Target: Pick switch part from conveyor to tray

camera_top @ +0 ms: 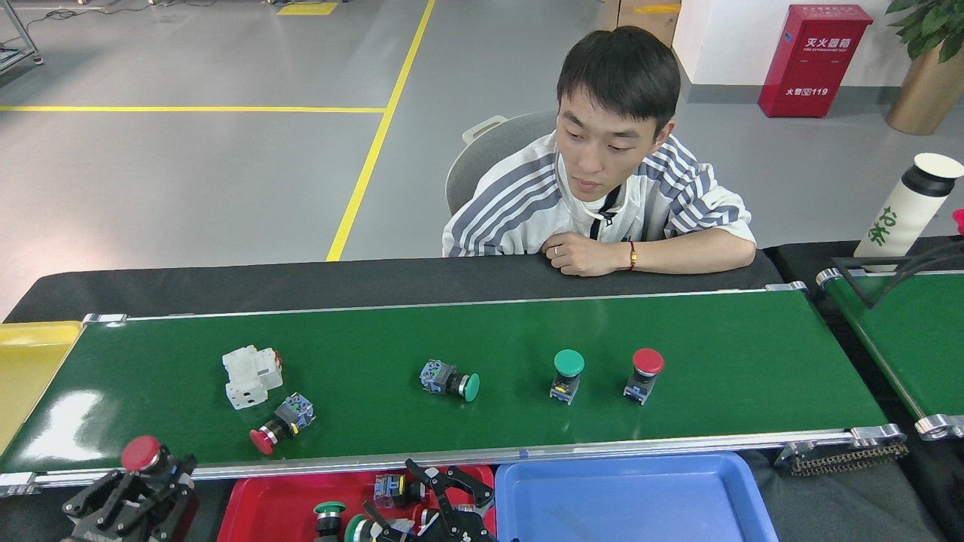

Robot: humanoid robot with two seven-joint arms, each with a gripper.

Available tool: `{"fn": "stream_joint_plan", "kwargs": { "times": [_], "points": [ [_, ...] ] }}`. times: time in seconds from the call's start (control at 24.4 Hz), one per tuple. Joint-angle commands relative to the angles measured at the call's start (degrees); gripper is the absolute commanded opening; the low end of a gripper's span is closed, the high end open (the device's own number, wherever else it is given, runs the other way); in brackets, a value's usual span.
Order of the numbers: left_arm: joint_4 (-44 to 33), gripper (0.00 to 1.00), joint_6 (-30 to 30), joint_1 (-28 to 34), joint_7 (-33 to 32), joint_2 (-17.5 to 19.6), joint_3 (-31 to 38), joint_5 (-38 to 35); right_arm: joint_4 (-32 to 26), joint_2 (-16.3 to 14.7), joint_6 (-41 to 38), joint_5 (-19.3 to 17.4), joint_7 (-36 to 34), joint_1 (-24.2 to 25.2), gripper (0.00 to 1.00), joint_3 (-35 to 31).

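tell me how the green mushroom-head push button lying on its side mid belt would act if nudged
The green mushroom-head push button lying on its side would probably roll in an arc on its round cap rather than slide, since the glossy green conveyor belt looks smooth. Its blocky contact end looks rigid and may stop the roll.

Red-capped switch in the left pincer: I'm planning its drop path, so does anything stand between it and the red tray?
Nothing visible blocks it. The left pincer holds the red-capped switch just left of the red tray, whose left end is bare. The right pincer hangs open over the tray's right half, beside switches lying there.
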Motion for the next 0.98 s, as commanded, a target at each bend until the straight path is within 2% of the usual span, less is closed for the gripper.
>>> {"fn": "stream_joint_plan", "kwargs": {
  "times": [0.0,0.04,0.2,0.25,0.29,0.33,0.41,0.45,0.57,0.74,0.86,0.94],
  "points": [
    [-4.04,0.05,-2.35,0.79,0.81,0.36,-3.36,-0.14,-2.26,-0.01,0.6,-0.09,-0.76,-0.15,1.0,-1.46],
    [-4.75,0.05,-2.35,0.97,0.81,0.62,-4.86,-0.32,-3.49,-0.28,0.69,-0.26,-1.29,0.29,1.0,-3.13],
    [-7.12,0.1,-2.35,1.15,0.81,1.06,-12.16,-4.8,-7.53,-1.24,2.54,-0.26,-3.22,7.85,1.0,-17.46],
    [-7.21,0.16,-2.35,1.15,0.81,0.44,-12.69,-5.94,-8.24,-1.24,3.24,-0.26,-3.66,9.69,1.0,-21.32],
    [-7.21,0.26,-2.35,1.15,0.81,0.0,-12.6,-6.2,-8.5,-1.24,4.29,-0.26,-4.45,11.54,1.0,-24.66],
    [-7.12,0.47,-2.35,1.15,0.9,-0.79,-12.42,-6.2,-8.59,-1.16,5.26,-0.26,-5.42,13.65,1.0,-27.56],
    [-7.12,0.8,-2.35,0.97,0.9,-2.98,-10.75,-6.2,-8.59,-1.16,6.4,-0.26,-7.18,16.37,1.0,-31.61],
    [-7.21,1.0,-2.35,1.06,0.9,-3.34,-9.26,-6.2,-8.59,-1.16,6.67,-0.26,-7.27,17.6,1.0,-33.36],
    [-6.86,1.0,-2.35,1.06,0.9,-4.83,-4.17,-5.68,-8.59,-0.89,6.75,-0.35,-7.27,18.83,1.0,-35.74],
    [-6.6,1.0,-2.35,1.06,0.72,-8.7,4.72,-5.77,-8.5,-1.16,6.67,-0.26,-7.27,18.66,1.0,-35.65],
    [-4.66,1.0,-2.18,0.88,0.55,-9.22,10.6,-6.03,-8.15,-1.86,6.14,-0.09,-6.65,17.6,1.0,-35.3],
    [-2.73,1.0,2.12,0.44,0.28,-9.14,12.54,-6.12,-7.62,-2.21,5.0,0.0,-5.86,16.64,1.0,-34.16]
  ]
}}
